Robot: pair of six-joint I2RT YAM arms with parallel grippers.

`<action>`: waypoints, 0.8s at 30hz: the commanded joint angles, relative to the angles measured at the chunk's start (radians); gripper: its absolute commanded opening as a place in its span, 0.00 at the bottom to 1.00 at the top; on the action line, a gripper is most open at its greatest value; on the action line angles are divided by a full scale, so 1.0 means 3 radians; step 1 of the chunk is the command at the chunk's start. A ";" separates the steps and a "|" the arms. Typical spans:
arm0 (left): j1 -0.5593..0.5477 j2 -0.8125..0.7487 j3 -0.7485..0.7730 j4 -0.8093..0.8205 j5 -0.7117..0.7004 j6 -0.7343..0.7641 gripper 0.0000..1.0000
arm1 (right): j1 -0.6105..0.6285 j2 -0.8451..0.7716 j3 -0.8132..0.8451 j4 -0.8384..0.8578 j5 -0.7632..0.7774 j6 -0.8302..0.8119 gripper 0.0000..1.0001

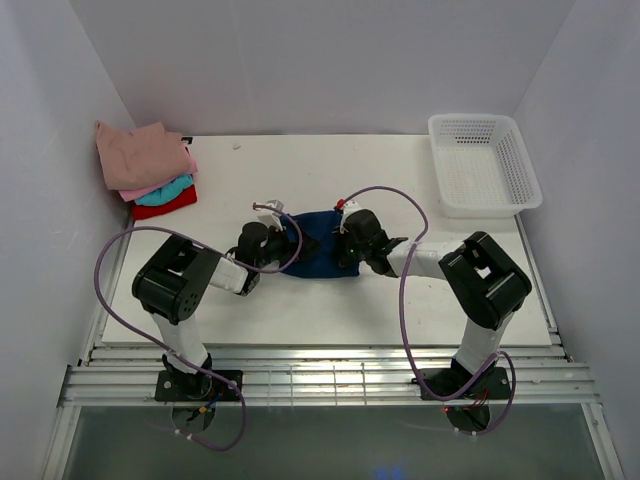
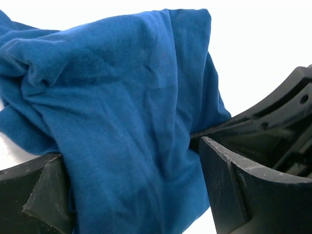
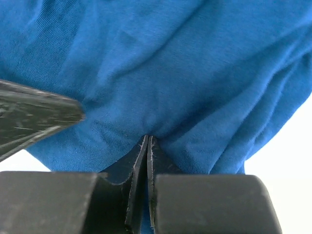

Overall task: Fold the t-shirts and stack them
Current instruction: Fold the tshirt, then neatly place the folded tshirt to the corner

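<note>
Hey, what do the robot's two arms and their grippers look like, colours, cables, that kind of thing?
Both the left arm and the right arm have white links between bulky black joint housings. A lilac cable loops loosely along each one. The left gripper and the right gripper have matte black fingers, flat-faced, with pale scuffs and scratches along the edges.

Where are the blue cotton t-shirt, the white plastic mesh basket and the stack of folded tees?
blue cotton t-shirt (image 1: 320,250): top external view, middle of the cloth.
white plastic mesh basket (image 1: 484,165): top external view, bare mesh floor.
stack of folded tees (image 1: 140,155): top external view, dusty-pink top tee.
</note>
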 commanded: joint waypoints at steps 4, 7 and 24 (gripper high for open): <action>-0.0122 0.0309 0.0086 -0.0298 -0.0014 -0.0034 0.97 | 0.0104 0.0160 0.0008 -0.0198 -0.0039 0.0005 0.08; -0.0128 0.0381 0.0107 -0.0298 -0.0095 -0.0024 0.85 | 0.0109 0.0150 -0.0008 -0.0188 -0.0039 0.0005 0.08; -0.0117 0.0004 0.1056 -0.1641 -0.1194 0.0814 0.00 | 0.0334 -0.0616 -0.0386 -0.0382 0.0440 0.0005 0.23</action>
